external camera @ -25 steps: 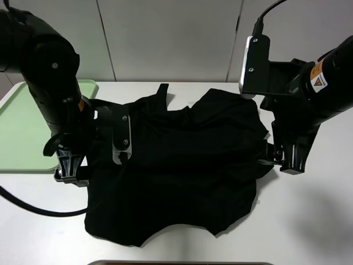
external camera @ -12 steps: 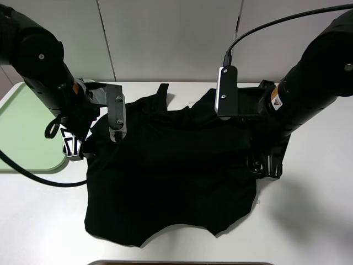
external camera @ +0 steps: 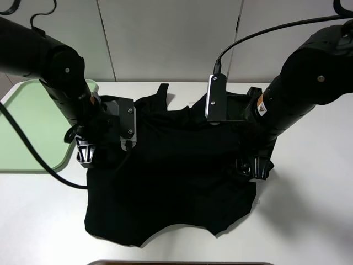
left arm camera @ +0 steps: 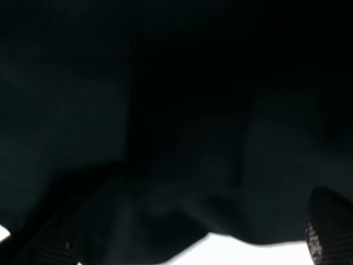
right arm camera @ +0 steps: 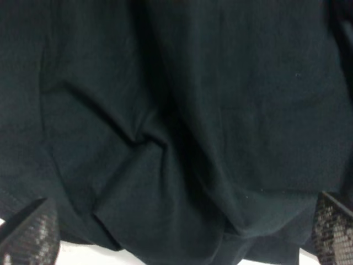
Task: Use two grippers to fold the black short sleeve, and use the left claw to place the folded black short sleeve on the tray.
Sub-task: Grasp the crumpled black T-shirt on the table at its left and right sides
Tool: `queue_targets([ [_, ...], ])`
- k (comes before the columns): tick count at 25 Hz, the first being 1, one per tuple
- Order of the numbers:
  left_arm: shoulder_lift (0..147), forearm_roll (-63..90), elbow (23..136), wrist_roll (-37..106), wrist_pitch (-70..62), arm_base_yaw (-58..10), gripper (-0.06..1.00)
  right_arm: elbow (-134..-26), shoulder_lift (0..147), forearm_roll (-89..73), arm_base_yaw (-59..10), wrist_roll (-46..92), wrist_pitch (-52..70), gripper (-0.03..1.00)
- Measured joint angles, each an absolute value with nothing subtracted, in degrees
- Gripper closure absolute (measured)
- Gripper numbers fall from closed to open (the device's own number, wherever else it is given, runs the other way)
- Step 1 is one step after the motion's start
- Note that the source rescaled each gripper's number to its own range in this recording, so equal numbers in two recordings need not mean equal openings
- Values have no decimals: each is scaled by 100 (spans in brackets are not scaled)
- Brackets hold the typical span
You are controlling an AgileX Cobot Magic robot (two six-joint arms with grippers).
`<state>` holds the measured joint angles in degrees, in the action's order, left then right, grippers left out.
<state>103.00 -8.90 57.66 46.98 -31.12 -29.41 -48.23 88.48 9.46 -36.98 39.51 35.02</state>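
Black short sleeve [external camera: 176,182] lies spread on the white table [external camera: 309,221], between the two arms. It is right of the tray [external camera: 25,130] and not on it. The left arm hides the strip between them.

Left gripper [external camera: 85,152] points down at the shirt's left edge. Its wrist view shows the fingers [left arm camera: 52,243] set wide apart and released, gripping nothing. Dark cloth fills the view ahead, with pale table showing under the hem between the tips.

Right gripper [external camera: 253,165] points down at the shirt's right edge. Its fingers [right arm camera: 33,232] are also spread wide, with nothing clamped. The cloth edge lies about level with the tips. I cannot tell whether the tips touch it.

Shirt: plain black, no print, rumpled. Its outline is ragged and the near hem is wavy. A narrow tab of fabric sticks out at the far edge. Soft creases run across the right-hand part.
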Motion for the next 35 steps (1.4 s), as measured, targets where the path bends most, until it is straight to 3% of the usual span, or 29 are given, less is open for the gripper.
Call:
queue_targets([
  [8,10998,-148,6592,5044,-3135,-2941,15,-4823,8932,827,-3698,3990,3466,-3],
  [35,11454,-252,6607,5537,-3648,-2931,17,-4825,9994,1201,-3698,4380,2707,-3],
])
